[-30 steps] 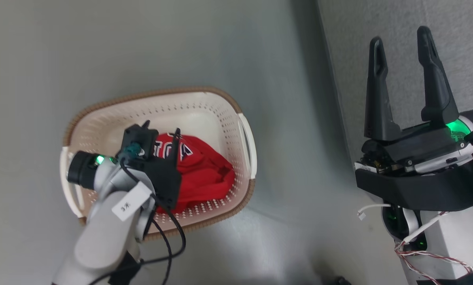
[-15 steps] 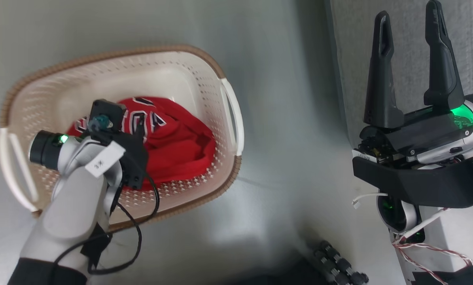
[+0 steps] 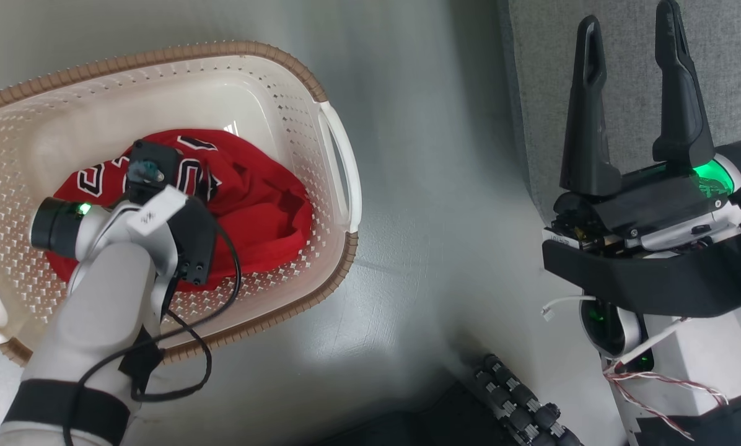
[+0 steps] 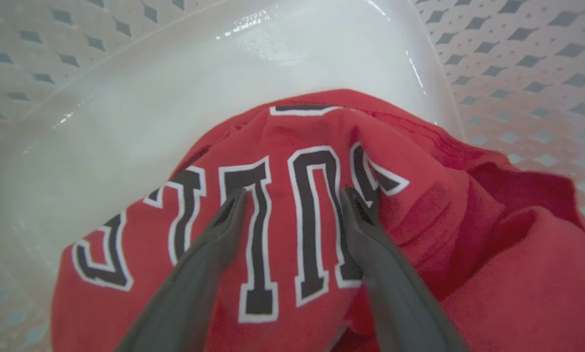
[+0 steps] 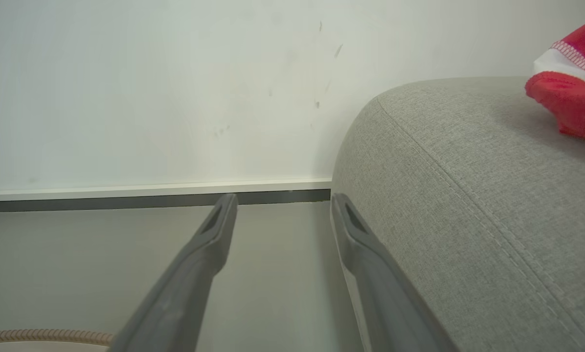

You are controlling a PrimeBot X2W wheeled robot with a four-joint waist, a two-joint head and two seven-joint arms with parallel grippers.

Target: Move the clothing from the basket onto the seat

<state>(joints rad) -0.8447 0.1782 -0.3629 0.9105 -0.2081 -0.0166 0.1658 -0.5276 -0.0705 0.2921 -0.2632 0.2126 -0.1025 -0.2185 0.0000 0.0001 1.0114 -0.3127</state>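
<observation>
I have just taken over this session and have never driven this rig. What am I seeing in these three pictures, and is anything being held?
This is a wheeled robot with two arms. The head view looks down: the cream basket stands on the grey floor with red clothing inside, and the grey seat is at the upper right. The left wrist view looks along the left gripper. Its two dark fingers are apart, pressing onto the jersey's lettering, not closed on it. The right gripper is open and empty beside the seat. Its wrist view shows the seat's rounded edge with another red garment lying on top.
</observation>
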